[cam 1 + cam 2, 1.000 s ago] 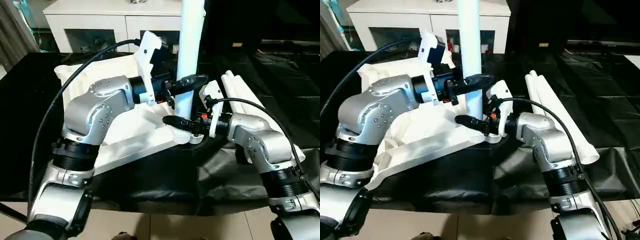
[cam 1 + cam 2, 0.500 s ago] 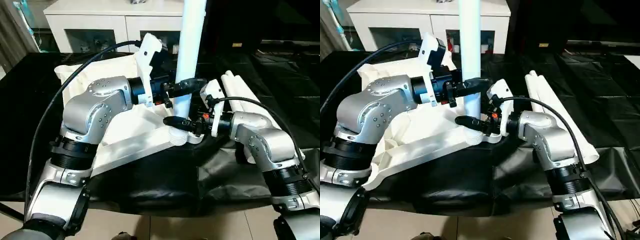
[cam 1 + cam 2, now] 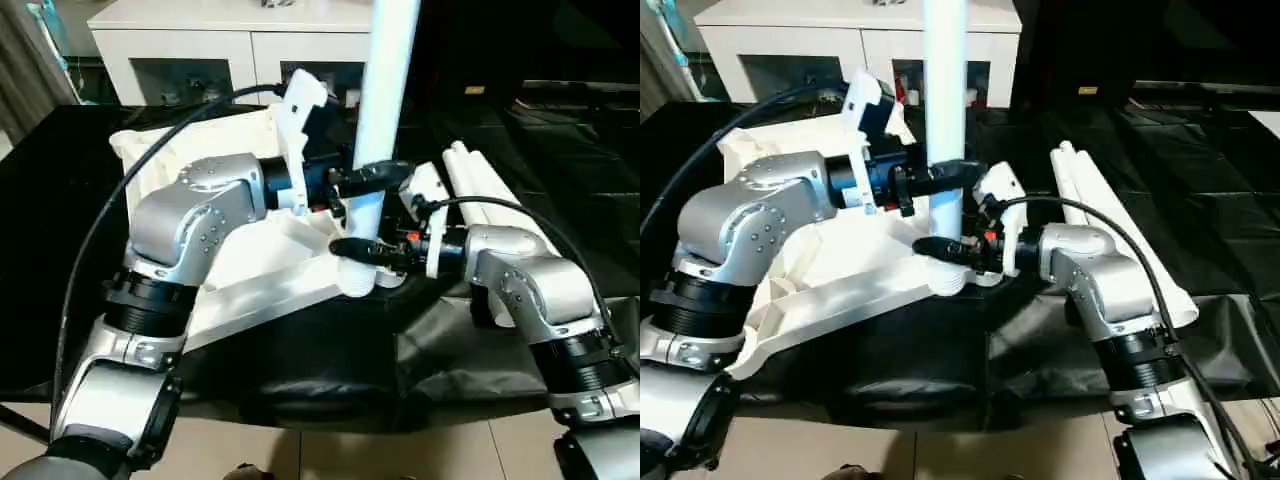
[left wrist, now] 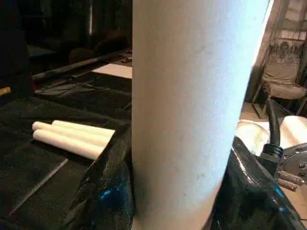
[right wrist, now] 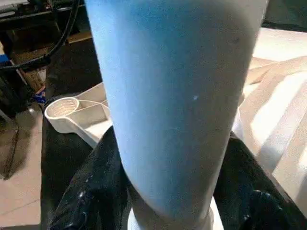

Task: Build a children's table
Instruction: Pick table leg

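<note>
Head camera: upright leg (image 3: 383, 110) stands in the tabletop (image 3: 250, 260) corner socket, left gripper (image 3: 372, 178) clamped around it above, right gripper (image 3: 362, 250) clasping it below. Left wrist: fingers (image 4: 108, 191) hug that leg, spare legs (image 4: 72, 136) lying beyond. Right wrist: fingers (image 5: 91, 196) flank its base.

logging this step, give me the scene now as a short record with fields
table top: white table top lies underside up on black sheeting
upright leg: white leg stands at the near corner socket
left gripper: jaws closed around the upright leg, higher up
right gripper: jaws around the same leg just above the socket
spare legs: lying together on the sheeting to the robot's right
background: white cabinet
</note>
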You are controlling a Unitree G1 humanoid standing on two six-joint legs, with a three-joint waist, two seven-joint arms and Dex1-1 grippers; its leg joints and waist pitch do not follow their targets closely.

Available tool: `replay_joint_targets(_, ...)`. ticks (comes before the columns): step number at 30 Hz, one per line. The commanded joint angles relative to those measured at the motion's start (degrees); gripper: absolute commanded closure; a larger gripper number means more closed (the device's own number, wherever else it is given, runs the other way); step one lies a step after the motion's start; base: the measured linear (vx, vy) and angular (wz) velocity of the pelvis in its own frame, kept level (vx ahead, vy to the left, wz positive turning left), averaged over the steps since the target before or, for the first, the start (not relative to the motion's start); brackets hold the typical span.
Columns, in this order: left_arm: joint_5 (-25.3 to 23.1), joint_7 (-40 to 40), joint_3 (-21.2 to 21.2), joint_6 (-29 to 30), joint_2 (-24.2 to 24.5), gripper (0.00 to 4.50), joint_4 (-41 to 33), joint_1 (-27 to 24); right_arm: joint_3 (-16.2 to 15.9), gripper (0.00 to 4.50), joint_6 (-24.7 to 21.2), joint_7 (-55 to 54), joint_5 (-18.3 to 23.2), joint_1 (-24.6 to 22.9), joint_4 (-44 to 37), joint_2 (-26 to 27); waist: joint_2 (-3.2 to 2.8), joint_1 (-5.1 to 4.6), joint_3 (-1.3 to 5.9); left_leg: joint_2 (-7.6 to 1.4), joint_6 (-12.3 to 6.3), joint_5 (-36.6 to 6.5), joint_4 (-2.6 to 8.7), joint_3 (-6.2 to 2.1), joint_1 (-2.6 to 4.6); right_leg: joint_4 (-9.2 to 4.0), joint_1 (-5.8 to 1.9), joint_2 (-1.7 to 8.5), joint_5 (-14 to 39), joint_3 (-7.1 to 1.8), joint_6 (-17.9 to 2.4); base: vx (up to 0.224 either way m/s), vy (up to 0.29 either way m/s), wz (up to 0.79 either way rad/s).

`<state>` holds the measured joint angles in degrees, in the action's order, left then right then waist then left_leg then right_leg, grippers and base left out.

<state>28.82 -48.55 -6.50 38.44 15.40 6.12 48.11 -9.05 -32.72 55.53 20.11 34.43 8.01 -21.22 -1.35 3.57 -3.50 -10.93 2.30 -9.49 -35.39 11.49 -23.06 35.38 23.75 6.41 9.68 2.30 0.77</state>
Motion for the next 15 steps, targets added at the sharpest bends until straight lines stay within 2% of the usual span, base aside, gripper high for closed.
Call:
replay_joint_targets(1,-0.04,-0.40,0.41,-0.14,0.15,2.68,-0.06,2.09,-0.13,1.92,-1.24,0.49,0.12,0.31,-0.13,-0.12,0.13,0.26,4.96,-1.10,-1.53,-9.39,3.93,-0.78,1.57,-2.92,-3.35,0.83,4.29,-0.99,-15.39,0.000,0.000,0.00)
replay_joint_targets(4,-0.09,-0.55,0.38,-0.20,0.10,2.68,0.20,2.28,-0.58,1.78,-0.97,-0.40,-0.68,0.19,0.05,0.00,0.07,0.25,5.01,-1.13,-1.40,-9.39,3.91,-0.78,1.61,-2.90,-3.30,0.82,3.92,-0.98,-15.46,0.000,0.000,0.00)
replay_joint_targets(5,-0.10,-0.57,0.38,-0.21,0.10,2.68,0.23,2.31,-0.64,1.55,-0.88,-0.52,-0.80,0.18,0.13,0.01,0.07,0.26,5.00,-1.13,-1.36,-9.39,3.92,-0.79,1.62,-2.89,-3.31,0.82,3.81,-0.98,-15.51,0.000,0.000,0.00)
replay_joint_targets(11,-0.06,-0.97,0.35,-0.12,0.12,2.68,0.41,2.51,-0.57,1.51,-0.66,-1.58,-1.12,-0.01,1.12,0.38,-0.07,0.25,5.01,-1.08,-1.13,-9.70,3.93,-0.80,1.63,-2.89,-3.35,0.82,3.65,-0.95,-15.72,0.000,0.000,0.00)
replay_joint_targets(12,-0.01,-1.03,0.33,-0.04,0.14,2.68,0.33,2.53,-0.45,1.51,-0.76,-1.43,-0.91,-0.05,1.17,0.45,-0.36,0.31,5.04,-1.08,-1.13,-9.65,3.92,-0.86,1.63,-2.82,-3.38,0.84,3.36,-0.92,-15.77,0.000,0.000,0.00)
replay_joint_targets(14,0.04,-1.11,0.31,0.01,0.16,2.68,0.28,2.55,-0.41,1.51,-0.80,-1.34,-0.81,-0.10,1.20,0.47,-0.18,0.26,5.02,-1.08,-1.22,-9.84,3.93,-0.83,1.64,-2.84,-3.39,0.79,3.23,-0.91,-15.78,0.000,0.000,0.00)
replay_joint_targets(15,0.07,-1.23,0.29,0.02,0.18,2.68,0.32,2.58,-0.41,1.51,-0.75,-1.31,-0.80,-0.14,1.28,0.49,-0.30,0.27,5.00,-1.09,-1.16,-9.99,3.95,-0.83,1.66,-2.91,-3.37,0.80,3.30,-0.91,-15.80,0.000,0.000,0.00)
